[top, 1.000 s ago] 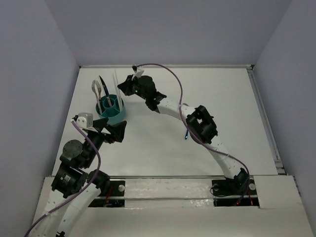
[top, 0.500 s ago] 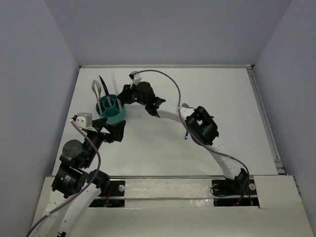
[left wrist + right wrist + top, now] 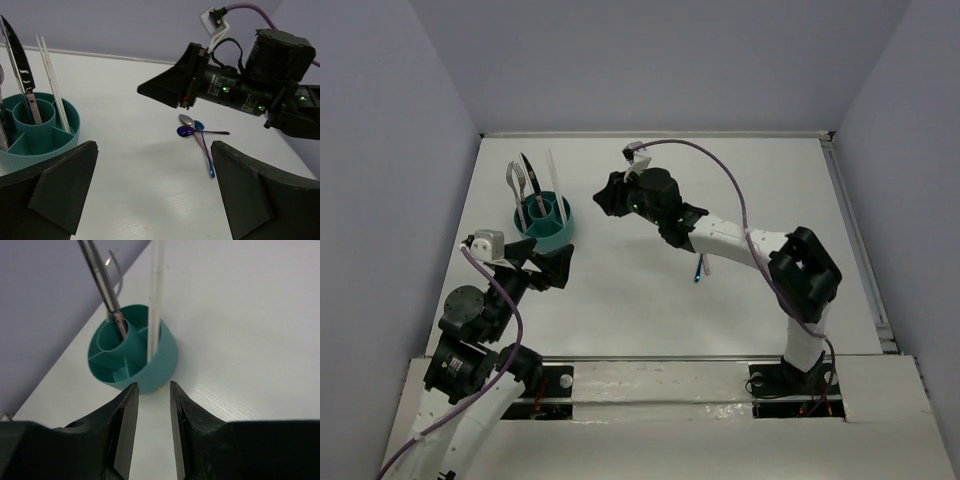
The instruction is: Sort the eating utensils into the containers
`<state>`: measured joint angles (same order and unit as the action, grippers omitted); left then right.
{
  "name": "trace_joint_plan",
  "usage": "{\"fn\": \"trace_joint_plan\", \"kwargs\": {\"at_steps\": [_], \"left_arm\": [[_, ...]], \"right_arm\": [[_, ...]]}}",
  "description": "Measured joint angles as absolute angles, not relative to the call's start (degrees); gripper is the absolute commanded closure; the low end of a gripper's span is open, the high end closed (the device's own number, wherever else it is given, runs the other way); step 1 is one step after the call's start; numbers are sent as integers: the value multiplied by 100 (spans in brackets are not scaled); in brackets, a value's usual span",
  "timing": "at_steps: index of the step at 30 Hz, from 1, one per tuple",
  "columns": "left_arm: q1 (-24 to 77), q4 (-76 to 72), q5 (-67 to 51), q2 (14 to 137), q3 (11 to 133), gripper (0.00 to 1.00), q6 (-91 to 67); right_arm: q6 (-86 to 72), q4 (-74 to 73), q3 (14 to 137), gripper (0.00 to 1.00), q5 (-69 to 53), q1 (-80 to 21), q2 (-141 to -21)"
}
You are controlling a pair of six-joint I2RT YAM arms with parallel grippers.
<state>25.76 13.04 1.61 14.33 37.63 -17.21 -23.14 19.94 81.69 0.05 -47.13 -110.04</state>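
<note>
The round teal caddy [image 3: 548, 226] stands at the back left and holds a fork [image 3: 516, 181], a dark knife [image 3: 529, 174] and pale chopsticks [image 3: 552, 172] upright. My right gripper [image 3: 604, 198] hovers just right of the caddy, its jaws a narrow gap apart and empty. In the right wrist view the gripper [image 3: 152, 387] faces the caddy [image 3: 150, 365] and the chopsticks [image 3: 155, 295]. My left gripper [image 3: 155, 150] is wide open and empty, high over the table. Three crossed spoons [image 3: 191, 130], silver, blue and purple, lie ahead of it, and the caddy [image 3: 37, 142] is at its left.
The spoons [image 3: 698, 270] lie mostly hidden under my right forearm [image 3: 720, 232] in the top view. Grey walls close in the table [image 3: 650, 310] at the left, back and right. My right gripper [image 3: 170, 89] also shows above the spoons in the left wrist view.
My right gripper has drawn back to the right, away from the caddy, and its elbow has swung right. The chopsticks stay standing in the caddy. The left arm has hardly moved.
</note>
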Motion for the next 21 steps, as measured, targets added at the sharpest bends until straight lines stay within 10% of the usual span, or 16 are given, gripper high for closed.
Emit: {"fn": "trace_joint_plan", "kwargs": {"at_steps": [21], "left_arm": [[2622, 1306, 156, 1428, 3763, 1, -1704]], "right_arm": [[-2794, -670, 5902, 63, 1470, -2611, -9480]]}}
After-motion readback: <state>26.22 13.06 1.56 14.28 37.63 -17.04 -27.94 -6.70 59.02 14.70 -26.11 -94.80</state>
